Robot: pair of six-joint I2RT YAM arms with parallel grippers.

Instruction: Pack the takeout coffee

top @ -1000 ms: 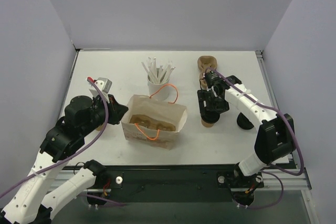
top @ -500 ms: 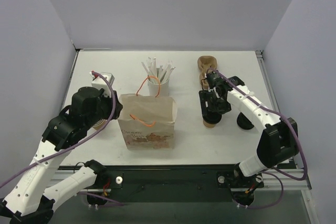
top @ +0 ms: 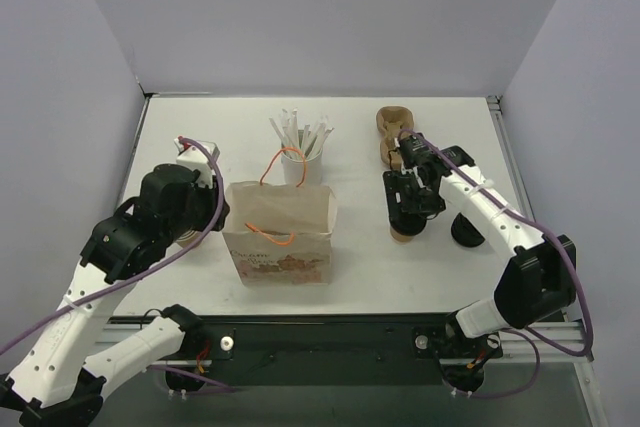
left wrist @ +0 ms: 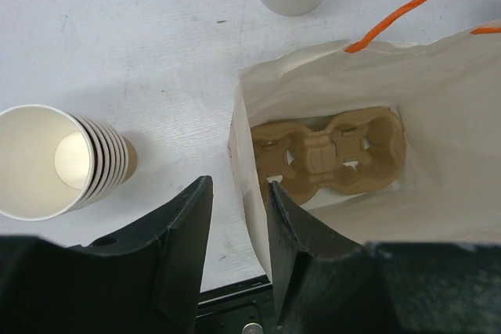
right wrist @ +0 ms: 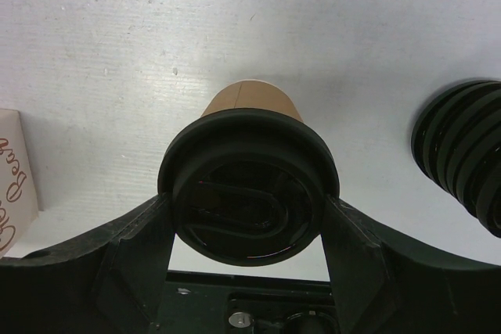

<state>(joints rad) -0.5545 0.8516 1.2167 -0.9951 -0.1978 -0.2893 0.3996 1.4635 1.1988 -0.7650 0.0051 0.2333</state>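
The takeout coffee (right wrist: pixel 250 103), a brown paper cup with a black lid, stands right of centre (top: pixel 404 231). My right gripper (right wrist: pixel 247 213) is shut on it, with a finger against each side of the lid; it also shows in the top view (top: pixel 406 209). A white paper bag (top: pixel 280 237) with orange handles stands upright at centre, its mouth open. A brown pulp cup carrier (left wrist: pixel 329 150) lies at its bottom. My left gripper (left wrist: pixel 239 217) is open and straddles the bag's left wall (left wrist: pixel 249 170); it also shows in the top view (top: pixel 222 211).
A stack of lidless paper cups (left wrist: pixel 55 162) stands left of the bag. A white cup of stirrers (top: pixel 300 159) is behind it. A stack of black lids (right wrist: pixel 462 154) sits right of the coffee. Spare pulp carriers (top: pixel 393 121) lie at the back right.
The bag has turned a little and its mouth has narrowed, with my left gripper at its left wall. My right gripper has shifted slightly right with the coffee.
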